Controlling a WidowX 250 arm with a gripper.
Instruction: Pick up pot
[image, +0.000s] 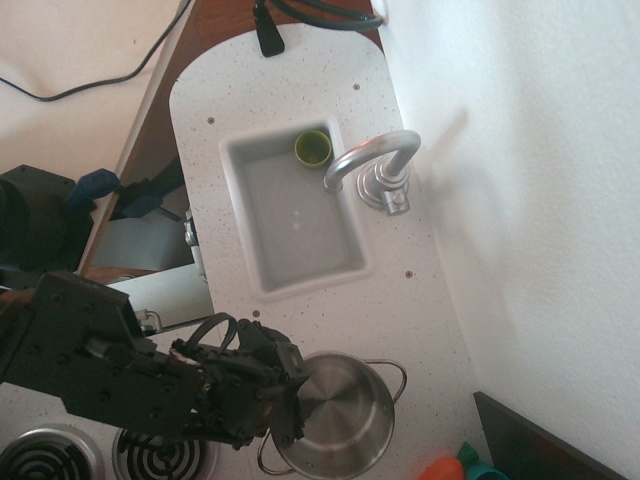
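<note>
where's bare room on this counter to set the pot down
Bare patches: the sink floor below the green cup; the counter strip above the sink; the stretch between sink and pot. Crowded: around the tap, and the lower left, where the pincer is at the pot rim beside the burners.

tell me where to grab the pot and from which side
Grip the pot by its thin rim on the left, where the end effector already sits. It stands upright and open, so come from above; the wire handles are thin, and the body is too wide.
</note>
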